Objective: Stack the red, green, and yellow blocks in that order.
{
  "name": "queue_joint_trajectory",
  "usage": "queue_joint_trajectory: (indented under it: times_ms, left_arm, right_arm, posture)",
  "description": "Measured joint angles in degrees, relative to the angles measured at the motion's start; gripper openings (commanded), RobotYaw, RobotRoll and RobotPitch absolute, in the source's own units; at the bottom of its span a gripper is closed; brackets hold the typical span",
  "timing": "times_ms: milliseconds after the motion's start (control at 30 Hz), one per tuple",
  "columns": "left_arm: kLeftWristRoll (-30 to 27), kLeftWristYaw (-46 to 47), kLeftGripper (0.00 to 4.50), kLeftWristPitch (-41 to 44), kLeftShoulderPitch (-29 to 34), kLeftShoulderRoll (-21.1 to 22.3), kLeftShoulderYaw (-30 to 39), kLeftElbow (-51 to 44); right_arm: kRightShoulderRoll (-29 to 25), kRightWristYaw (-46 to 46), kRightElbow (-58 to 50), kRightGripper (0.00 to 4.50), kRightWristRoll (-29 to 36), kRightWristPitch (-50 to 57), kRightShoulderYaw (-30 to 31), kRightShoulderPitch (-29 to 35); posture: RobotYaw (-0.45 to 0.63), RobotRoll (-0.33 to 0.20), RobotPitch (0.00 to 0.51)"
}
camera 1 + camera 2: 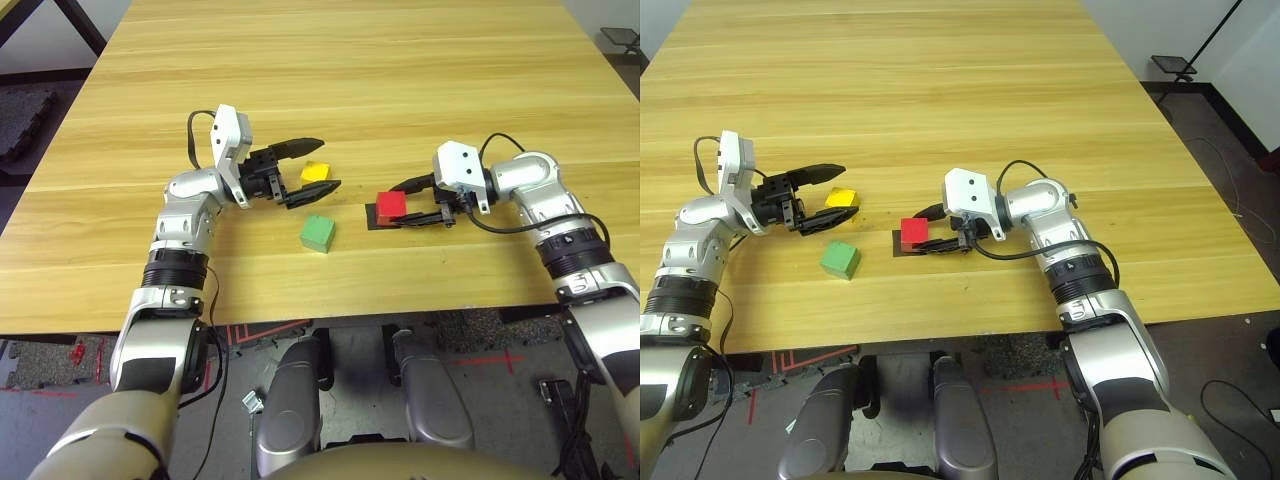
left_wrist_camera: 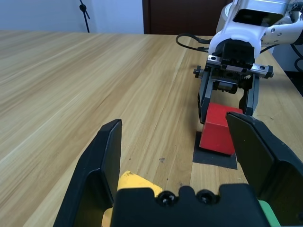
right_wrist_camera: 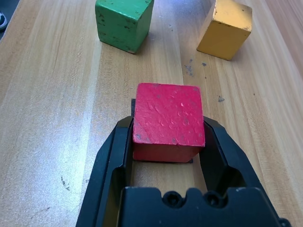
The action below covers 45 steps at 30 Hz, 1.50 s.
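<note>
Green block (image 1: 318,233), matte cube, sits on grained wooden table (image 1: 400,80).

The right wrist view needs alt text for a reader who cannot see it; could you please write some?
The right gripper has its black jaws shut on the red block, seen from just behind, over a wooden table. Beyond it on the wood stand the green block and the yellow block, apart from each other.

Looking for any lettering here, and there is none to read: no words, numbers or labels on the blocks, none on the arms, none on the wooden surface (image 1: 400,80).
</note>
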Motion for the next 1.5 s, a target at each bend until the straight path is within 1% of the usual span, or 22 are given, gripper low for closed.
queue_joint_trajectory:
  times_ms: [133, 167, 200, 333, 567, 667, 933, 1067, 1233, 1333, 1433, 1500]
  left_arm:
    - [0.0, 0.1, 4.5, 0.4, 0.0, 0.0, 0.0, -0.6]
    - [0.0, 0.1, 4.5, 0.4, 0.1, 0.0, 0.0, -0.6]
    - [0.0, 0.1, 4.5, 0.5, 0.1, 0.0, 0.0, -0.6]
    - [0.0, 0.2, 4.5, 0.5, 0.1, 0.0, 0.0, -0.6]
    - [0.0, 0.2, 4.5, 0.5, 0.1, 0.0, 0.0, -0.6]
    - [0.0, 0.2, 4.5, 0.5, 0.0, -0.1, 0.0, -0.5]
    - [0.0, 0.1, 4.5, 0.4, -0.1, -0.3, 0.0, 0.3]
    - [-0.5, -0.6, 4.5, 1.2, 0.5, 0.4, 0.0, -1.5]
    - [-2.7, -2.5, 4.5, 4.2, 3.1, 4.2, 0.0, -9.3]
    - [-4.4, -5.9, 4.5, 6.1, 9.5, 9.4, -0.1, -16.4]
    - [-5.3, -9.0, 4.5, 7.2, 14.5, 12.6, -0.6, -20.5]
    - [-5.4, -10.9, 4.5, 6.5, 15.7, 14.1, -1.2, -21.4]
  right_arm:
    - [0.8, -0.4, 1.1, 2.08, -0.4, -0.9, 0.0, 0.0]
    - [0.9, -0.5, 1.5, 2.81, -0.4, -1.1, 0.0, -0.1]
    - [0.9, -0.4, 1.7, 3.04, -0.4, -1.1, 0.0, -0.1]
    - [1.0, -0.1, 1.9, 4.46, -0.4, -1.1, 0.0, -0.1]
    - [0.9, 0.2, 1.8, 4.49, -0.2, -0.9, -0.1, -1.2]
    - [0.2, 2.1, 0.6, 4.49, 1.0, 0.7, -0.8, -1.8]
    - [-5.5, 8.7, -11.4, 4.49, 9.5, 11.8, -4.2, -1.8]
    - [-9.1, 9.3, -16.9, 4.49, 12.2, 16.5, -6.1, 0.5]
    - [-13.1, 8.3, -24.5, 4.49, 16.0, 22.0, -8.9, 6.6]
    - [-15.6, 6.8, -29.5, 4.49, 17.4, 24.5, -10.6, 12.2]
    - [-15.8, 4.8, -32.1, 4.49, 18.4, 26.1, -11.4, 14.3]
    - [-15.8, 3.7, -33.3, 4.49, 18.5, 26.6, -11.7, 14.5]
  posture:
    - [0.3, 0.024, 0.257]
    - [0.3, 0.024, 0.257]
    - [0.3, 0.024, 0.255]
    - [0.3, 0.024, 0.255]
    - [0.29, 0.023, 0.258]
    - [0.28, 0.02, 0.258]
    - [0.26, 0.018, 0.244]
    - [0.25, 0.018, 0.236]
    - [0.24, 0.027, 0.23]
    - [0.24, 0.043, 0.228]
    - [0.24, 0.048, 0.227]
    - [0.23, 0.049, 0.225]
